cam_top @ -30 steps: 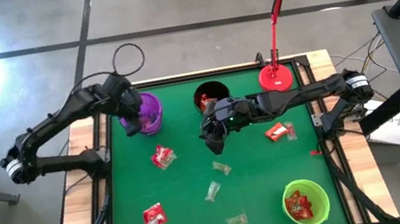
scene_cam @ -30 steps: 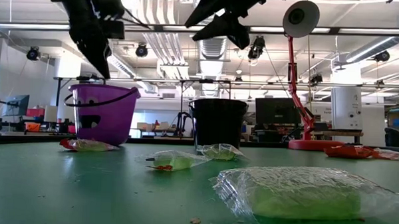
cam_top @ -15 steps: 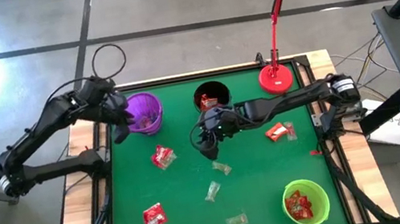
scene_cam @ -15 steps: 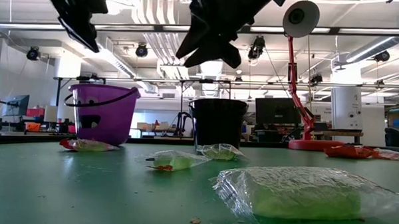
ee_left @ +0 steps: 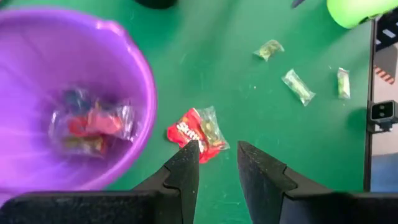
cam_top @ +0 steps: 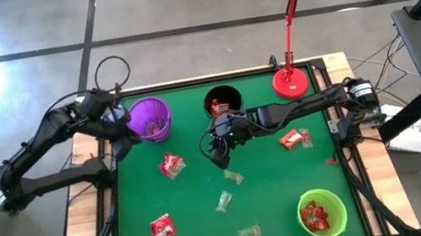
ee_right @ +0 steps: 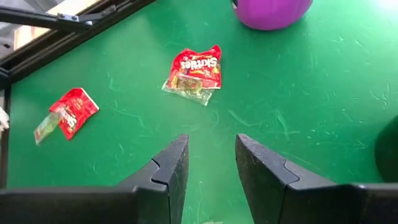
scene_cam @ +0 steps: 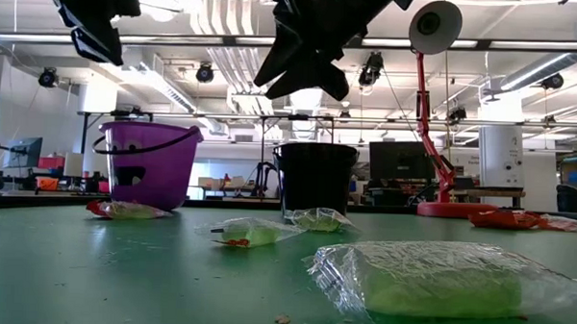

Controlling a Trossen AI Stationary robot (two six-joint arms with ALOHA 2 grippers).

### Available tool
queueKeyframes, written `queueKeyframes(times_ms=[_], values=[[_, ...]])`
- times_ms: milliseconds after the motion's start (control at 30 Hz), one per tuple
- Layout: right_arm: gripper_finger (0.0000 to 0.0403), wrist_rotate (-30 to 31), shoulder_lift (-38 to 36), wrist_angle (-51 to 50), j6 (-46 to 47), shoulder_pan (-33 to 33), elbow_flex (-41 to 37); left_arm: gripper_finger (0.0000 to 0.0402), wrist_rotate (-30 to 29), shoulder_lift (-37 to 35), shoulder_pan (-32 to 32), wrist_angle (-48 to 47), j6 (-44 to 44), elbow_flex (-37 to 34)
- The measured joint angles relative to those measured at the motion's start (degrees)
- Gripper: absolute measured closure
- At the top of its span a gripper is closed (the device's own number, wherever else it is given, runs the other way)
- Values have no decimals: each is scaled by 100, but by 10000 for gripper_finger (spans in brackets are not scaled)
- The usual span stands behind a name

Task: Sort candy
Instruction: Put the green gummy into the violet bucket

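My right pincer (cam_top: 218, 153) hovers mid-table, fingers apart, empty. Clear sweet (cam_top: 233, 177) lies just below-ahead on green mat; red packs (ee_right: 193, 71) farther off. Likely feather-light, crinkly, slippery film; best pinch across middle bulge, not loose ends. Left pincer (ee_left: 214, 163) apart, beside purple cup (cam_top: 150, 119).

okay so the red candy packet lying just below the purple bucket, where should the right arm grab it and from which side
Take the red candy packet from straight above, pinching across its narrow width near the middle. It lies flat on the green table with a clear wrapper lying against it, so no edge stands up for a sideways grip. The right hand, open, hovers just beside it on the black-cup side, probably a short reach.
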Motion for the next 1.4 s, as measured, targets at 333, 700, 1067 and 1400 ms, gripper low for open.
queueKeyframes(times_ms=[333,700,1067,1400], values=[[285,2,-70,-53,133,0,68,310,-7,-666,-405,1036,-1046,-1539],[283,2,-76,-68,-123,-2,87,310,-807,-530,-1709,1862,-2040,-2037],[289,1,-79,-879,-236,-38,87,310,-905,-431,-4048,2353,-3022,-2330],[289,4,-81,-1003,-213,-159,87,310,-1043,220,-5791,2459,-3651,-2279]])
